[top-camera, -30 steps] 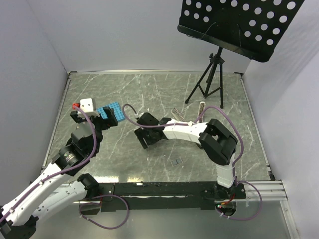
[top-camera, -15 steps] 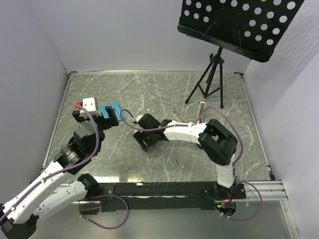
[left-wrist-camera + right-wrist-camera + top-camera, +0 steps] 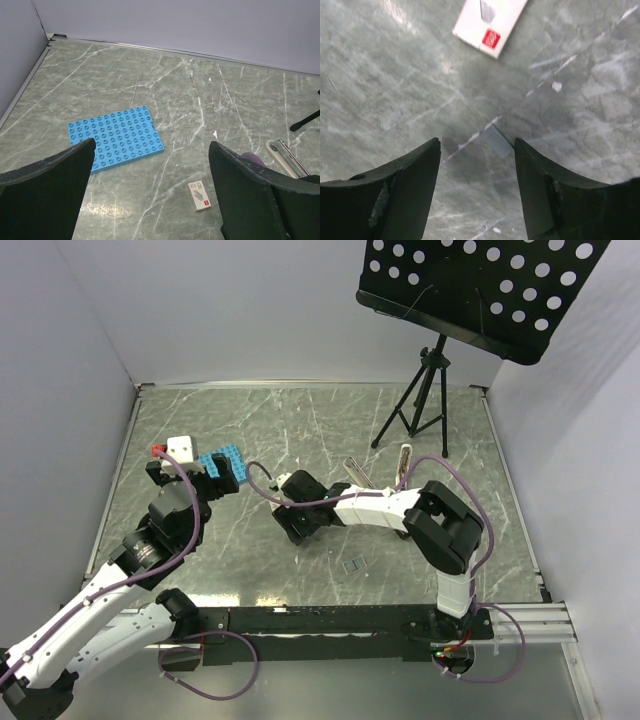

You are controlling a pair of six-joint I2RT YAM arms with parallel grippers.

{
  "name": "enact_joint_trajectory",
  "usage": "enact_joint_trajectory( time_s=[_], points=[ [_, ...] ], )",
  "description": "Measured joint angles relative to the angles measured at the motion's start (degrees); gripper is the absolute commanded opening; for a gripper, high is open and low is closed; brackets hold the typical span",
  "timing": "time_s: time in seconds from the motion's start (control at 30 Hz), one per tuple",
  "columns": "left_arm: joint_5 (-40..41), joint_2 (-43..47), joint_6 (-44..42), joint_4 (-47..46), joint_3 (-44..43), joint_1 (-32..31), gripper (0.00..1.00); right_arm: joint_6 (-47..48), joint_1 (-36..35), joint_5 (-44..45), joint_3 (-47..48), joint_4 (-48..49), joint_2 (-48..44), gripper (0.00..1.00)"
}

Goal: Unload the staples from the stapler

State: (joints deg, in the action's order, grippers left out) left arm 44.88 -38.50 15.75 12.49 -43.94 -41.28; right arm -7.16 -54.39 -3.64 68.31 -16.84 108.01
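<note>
- Right wrist: thin grey metal staples (image 3: 498,140) lie flat on the veined marble table (image 3: 580,100), between the right gripper (image 3: 477,145)'s parted jaws, ungripped.
- Left gripper (image 3: 152,145) spread wide, empty.
- White plastic stapler (image 3: 404,456) hinged open near the tripod (image 3: 415,405).
- Right arm has shifted slightly nearer.

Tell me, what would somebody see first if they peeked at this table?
Probably the big black music stand full of holes, towering over the far right corner. Next the bright blue studded plate lying flat on the left side, and in the middle the right hand hanging open over a tiny grey strip of staples.
</note>
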Motion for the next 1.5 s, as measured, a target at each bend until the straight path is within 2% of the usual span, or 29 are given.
enact_joint_trajectory(
  time_s=[0.23,0.63,1.5],
  points=[
    [0.00,-0.31,-0.02,0.00,0.00,0.00,0.99,-0.26,0.02,-0.57,-1.27,-0.50,-1.09,0.55],
    [0.00,-0.72,-0.02,0.02,0.00,0.00,0.99,-0.46,0.00,0.68,-0.52,-2.84,-1.16,0.55],
    [0.00,-0.72,-0.02,0.02,0.00,0.00,0.99,-0.42,-0.07,4.52,3.48,-5.53,1.81,0.29]
  ],
)
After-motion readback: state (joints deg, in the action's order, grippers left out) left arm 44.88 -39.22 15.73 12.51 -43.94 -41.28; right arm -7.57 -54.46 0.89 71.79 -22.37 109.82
